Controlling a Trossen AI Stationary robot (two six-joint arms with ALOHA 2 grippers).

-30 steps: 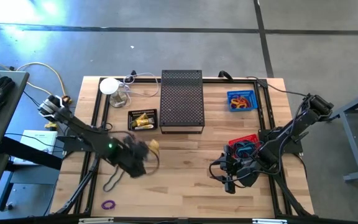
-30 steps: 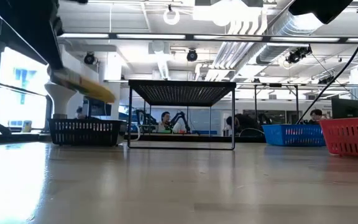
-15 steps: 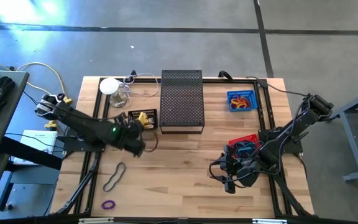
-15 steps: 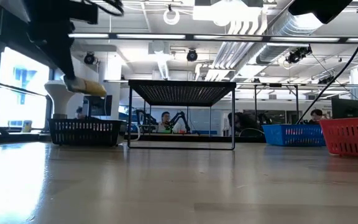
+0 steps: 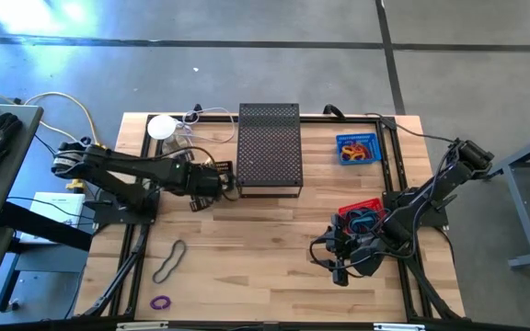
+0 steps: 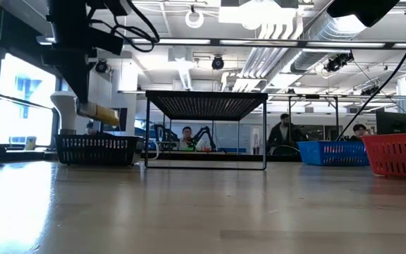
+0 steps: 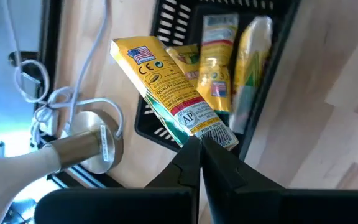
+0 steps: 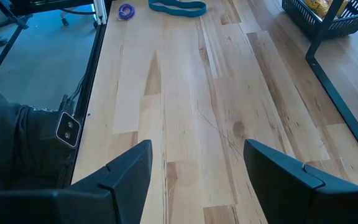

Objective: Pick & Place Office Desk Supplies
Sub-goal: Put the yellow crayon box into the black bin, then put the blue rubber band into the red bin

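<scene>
My left gripper [image 5: 212,181] hovers over the black basket [image 5: 208,166] at the far left of the table, shut on a yellow rectangular box [image 7: 166,81]. In the low view the box [image 6: 99,111] hangs above the basket [image 6: 95,149]. Several more yellow packs [image 7: 219,62] lie inside the basket [image 7: 166,18]. A large dark rubber band [image 5: 168,262] and a small purple one [image 5: 160,302] lie flat on the near-left wood. My right gripper [image 8: 197,168] waits open above bare wood beside the red basket [image 5: 362,213]. My left gripper pinches the yellow box's barcode end [image 7: 207,132] between its two fingers, which slant down from above. The box reaches out past the fingertips, tilted and lifted clear, over the black basket's rim.
A black mesh stand [image 5: 270,147] rises at the far middle, right beside the black basket. A blue basket [image 5: 357,149] with coloured bands sits far right. A white lamp and cables [image 5: 168,131] crowd the far left corner. Bare wood stretches across the near middle.
My left gripper has carried the yellow box from the middle left of the table toward the far edge, to above the black basket, turning as it went. The box has stayed between the shut fingers. The dark band, earlier under the arm, lies uncovered.
</scene>
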